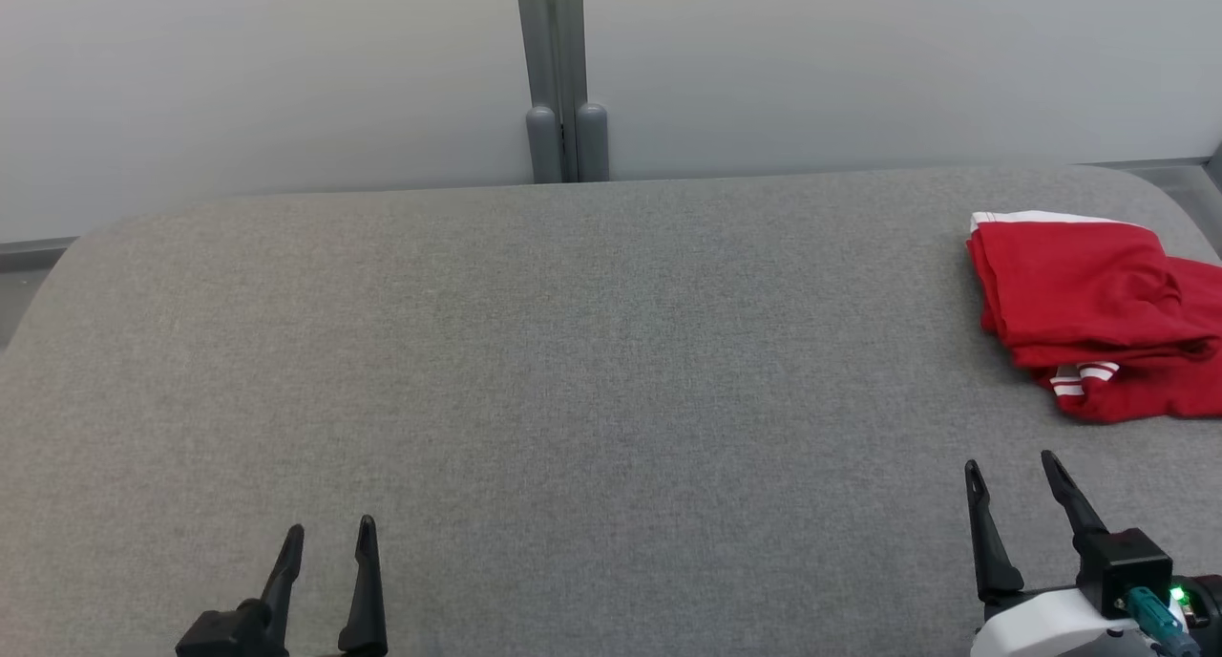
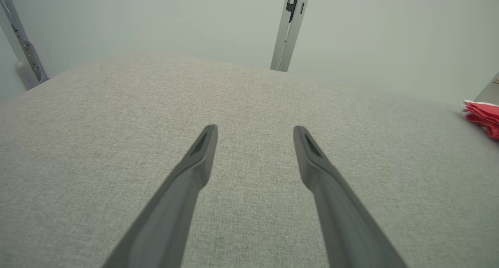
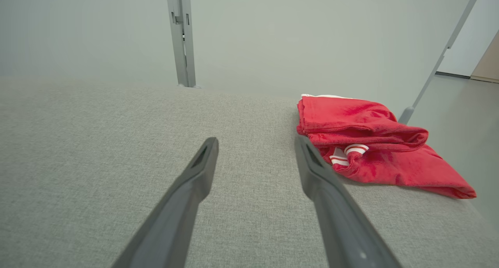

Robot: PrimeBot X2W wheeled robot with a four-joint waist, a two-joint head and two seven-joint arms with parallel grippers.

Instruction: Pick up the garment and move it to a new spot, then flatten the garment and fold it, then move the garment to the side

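Head view: shows red garment (image 1: pixel 1088 294) folded in a loose stack at far right of grey fabric worktop (image 1: pixel 573 351), white-striped cuff (image 1: pixel 1084 375) exposed on near side. Shows left jaws at lower left, spread wide, holding nothing, well apart from garment. Shows right jaws at lower right, equally wide, empty, near garment, not touching. Right wrist view: places garment just beyond 1 of 2 fingers (image 3: pixel 331 213).
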